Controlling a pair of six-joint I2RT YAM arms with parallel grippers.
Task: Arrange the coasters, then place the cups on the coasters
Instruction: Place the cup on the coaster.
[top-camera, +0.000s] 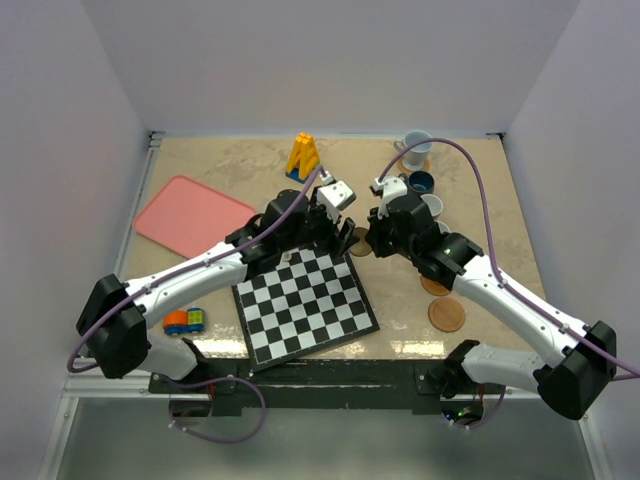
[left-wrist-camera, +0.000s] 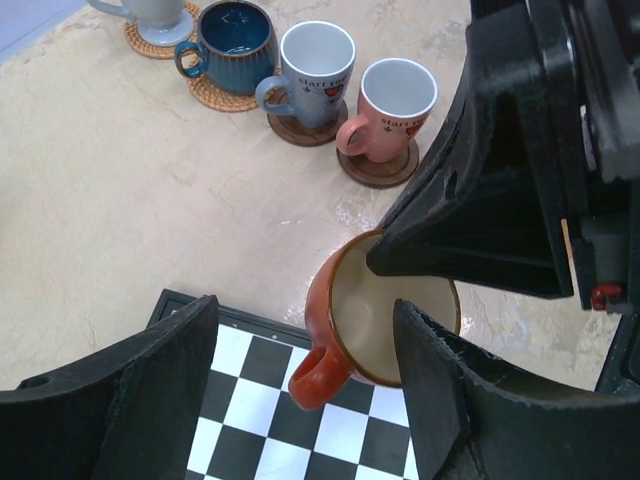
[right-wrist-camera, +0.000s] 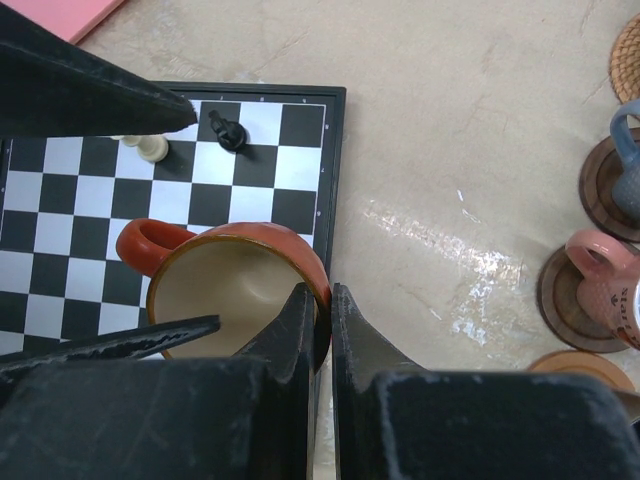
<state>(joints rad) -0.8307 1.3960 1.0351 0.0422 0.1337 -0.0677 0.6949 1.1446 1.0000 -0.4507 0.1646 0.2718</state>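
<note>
Orange-red cup (right-wrist-camera: 230, 285): held in the air above the chessboard's (right-wrist-camera: 60, 200) edge. Right gripper (right-wrist-camera: 320, 300): pinched tight on the cup's rim. Left gripper (left-wrist-camera: 300, 320): fingers spread wide to either side of that cup, gripping nothing. Pink cup (left-wrist-camera: 395, 100): stood on a dark coaster (left-wrist-camera: 375, 172), last of four in a row.

The table (top-camera: 200, 165) has a beige, marbled top with a faint sheen, and a bright patch of glare (right-wrist-camera: 470, 265) lies on the stone-like surface. Plain pale walls (top-camera: 330, 60) with a lilac-white tint close it in at the back and on both sides. A metal rail (top-camera: 128, 215) runs along its left edge, and a dark bar (top-camera: 320, 375) runs along the near edge.
</note>
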